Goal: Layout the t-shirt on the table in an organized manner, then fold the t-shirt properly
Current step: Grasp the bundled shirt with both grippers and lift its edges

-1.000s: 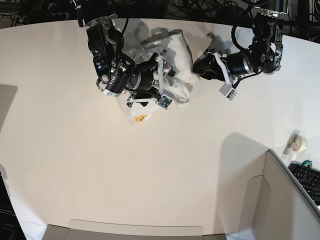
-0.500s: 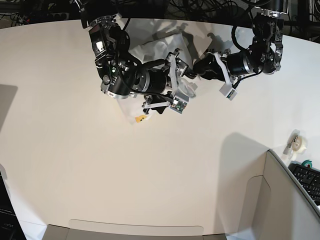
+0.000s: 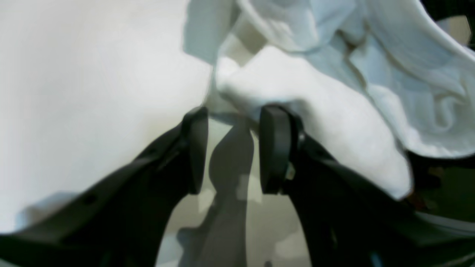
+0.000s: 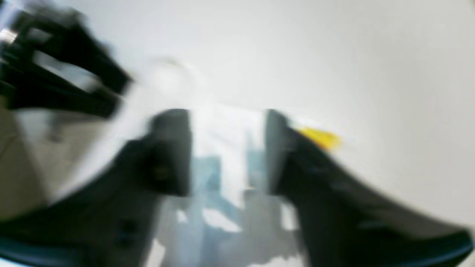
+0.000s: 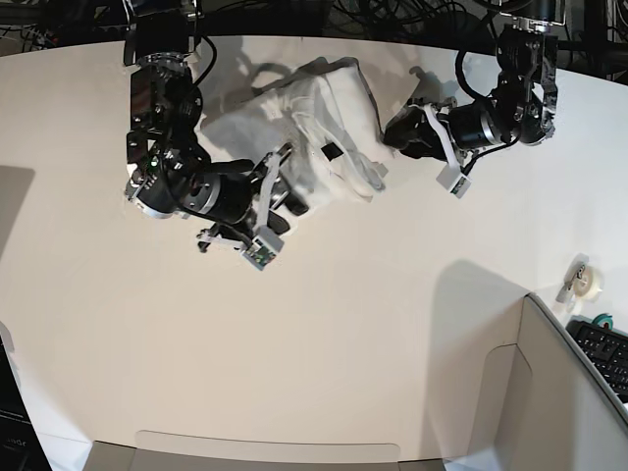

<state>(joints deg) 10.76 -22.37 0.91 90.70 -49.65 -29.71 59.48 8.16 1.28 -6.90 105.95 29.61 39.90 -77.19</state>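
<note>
Base view shows the t-shirt (image 5: 314,128) bunched on the bench (image 5: 324,343) between both arms. Left end effector (image 3: 232,148) is parted, empty, beside the cloth. Right end effector (image 4: 227,148) straddles white fabric; grip unclear through blur.

A: State lighting in the base view.
B: Bright, even overhead light; soft grey shadows on the table (image 5: 324,324); curved edges show lens distortion.
A: The 2 wrist views?
B: Right heavily motion-blurred; left soft, near foreground defocused.
</note>
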